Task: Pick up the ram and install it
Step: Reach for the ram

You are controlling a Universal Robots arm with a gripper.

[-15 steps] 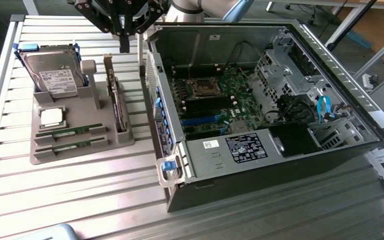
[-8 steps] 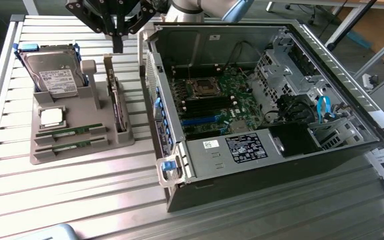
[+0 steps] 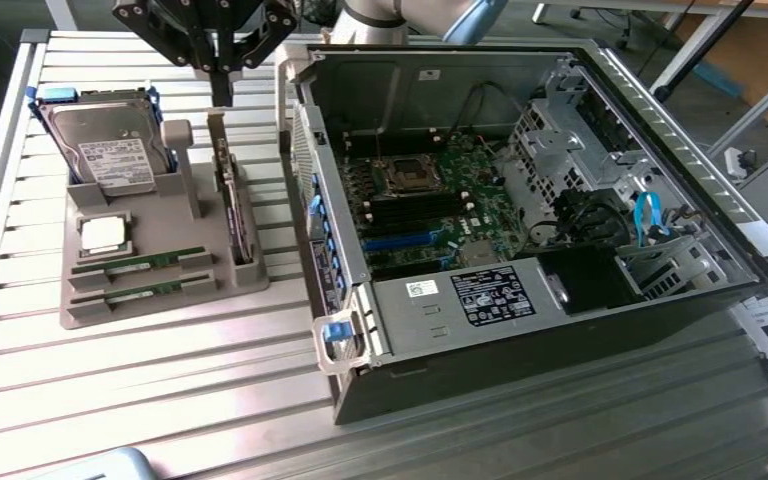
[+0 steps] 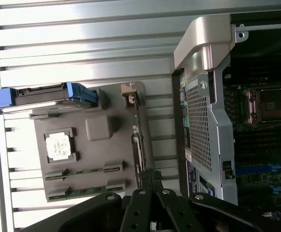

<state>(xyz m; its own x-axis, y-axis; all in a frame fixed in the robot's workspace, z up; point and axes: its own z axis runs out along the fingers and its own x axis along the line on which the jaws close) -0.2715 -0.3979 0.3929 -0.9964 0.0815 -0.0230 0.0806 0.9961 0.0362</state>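
Slatted aluminium table (image 3: 131,390) under everything. Toward the exterior view's right, an open computer case (image 3: 491,400) lying on its side, motherboard (image 3: 444,205) and processor socket (image 3: 408,177) exposed. Just beside it, toward the exterior view's left, a grey holder tray (image 3: 157,305). At the tray's far end, a hard drive (image 3: 111,145) in blue rails, propped up. Along the edge nearest the case, a dark expansion card (image 3: 231,210) standing on edge. Flat in its recess, a square silver processor (image 3: 103,234). At the near end, on edge in parallel slots, one ram stick (image 3: 137,262) just beside the processor and a second ram stick (image 3: 131,292) nearer the tray's edge, both untouched. Above the expansion card's far end, the gripper (image 3: 221,95), fingers pressed together, gripping nothing.
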